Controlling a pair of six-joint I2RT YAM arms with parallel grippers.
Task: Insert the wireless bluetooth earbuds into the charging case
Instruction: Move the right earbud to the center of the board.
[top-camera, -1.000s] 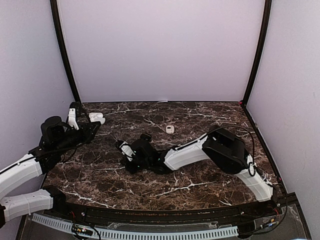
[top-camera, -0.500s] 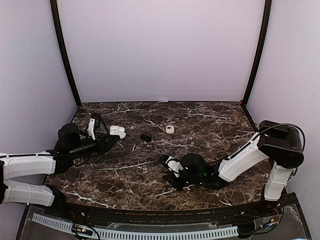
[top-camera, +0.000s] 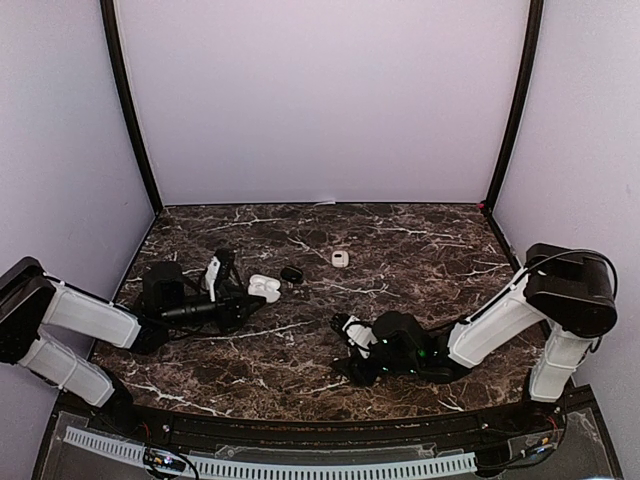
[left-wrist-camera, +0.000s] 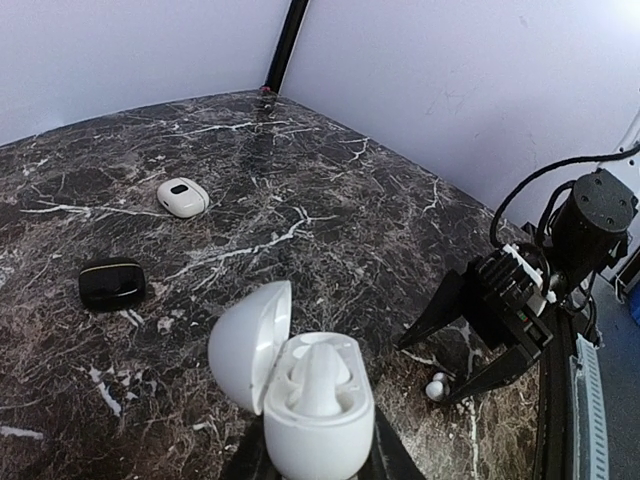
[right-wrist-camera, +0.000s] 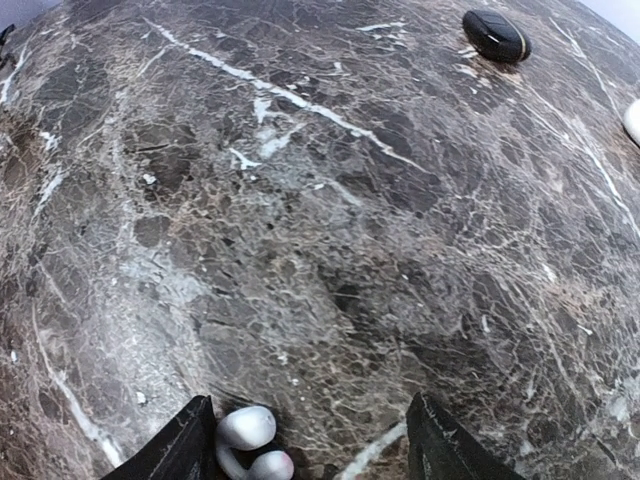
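White earbud (right-wrist-camera: 247, 428) loose on the marble table (right-wrist-camera: 300, 200), tucked against one finger of the right gripper (right-wrist-camera: 312, 448), jaws spread wide, gripping nothing. Open charging case (left-wrist-camera: 318, 400) clamped in the left gripper (top-camera: 245, 300), well apart. Likely to nudge the off-centre earbud aside on closing and pinch air

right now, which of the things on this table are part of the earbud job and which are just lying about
Job:
- open white charging case, held in the left hand
- white earbud, lying on the table inside the open right hand

Lying about:
- closed black case
- small closed white case
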